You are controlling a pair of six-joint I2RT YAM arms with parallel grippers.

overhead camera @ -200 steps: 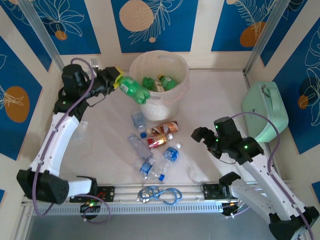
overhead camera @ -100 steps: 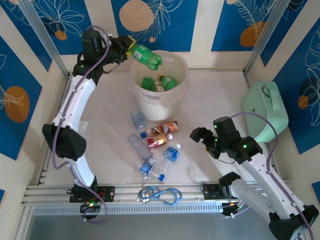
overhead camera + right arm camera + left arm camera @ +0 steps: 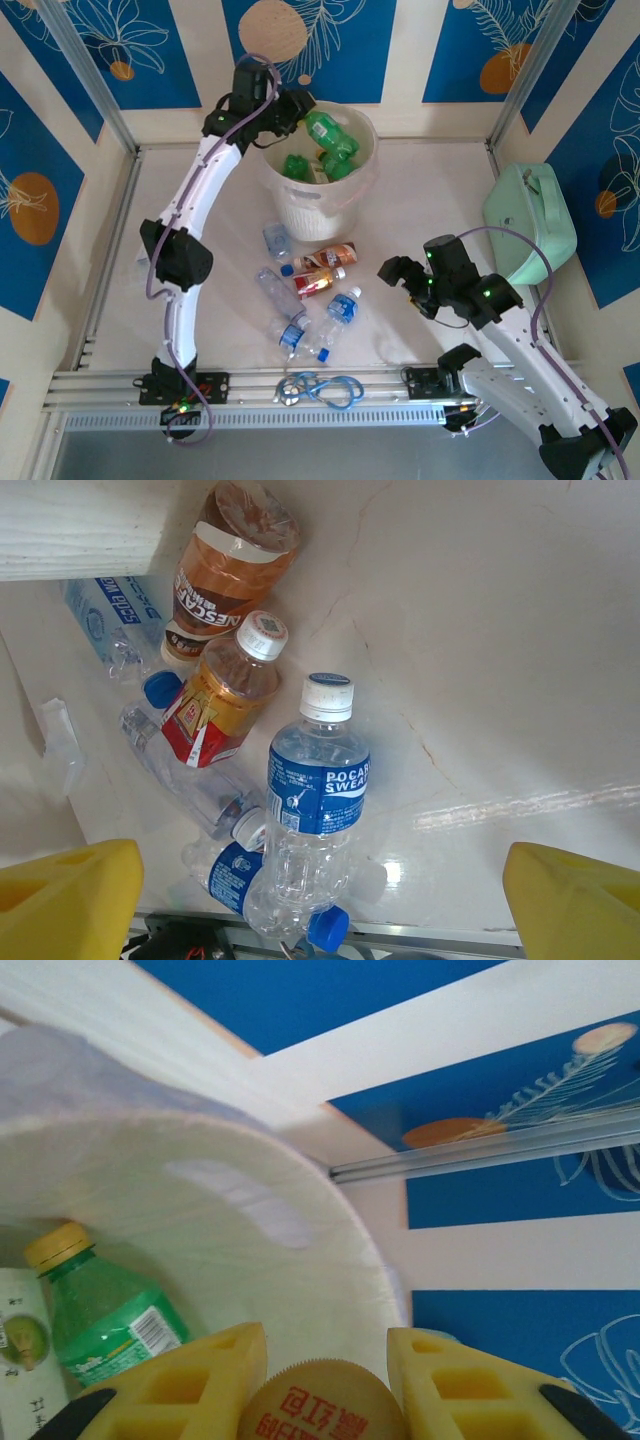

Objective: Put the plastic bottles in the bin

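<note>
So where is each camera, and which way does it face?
Top external: above and behind the bases, facing down on the table; both arms, the left gripper holding a green bottle over the bin.
Left wrist: facing into the bin; yellow fingers flank that bottle's cap.
Right wrist: facing down on loose bottles; the right gripper, open, fingers at the lower corners.
Shared: the blue-label bottle, in top external and right wrist.

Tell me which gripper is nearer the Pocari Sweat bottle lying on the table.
Right. The right gripper hovers open just right of the Pocari Sweat bottle; the left gripper is far off over the bin, shut on a green bottle.
</note>
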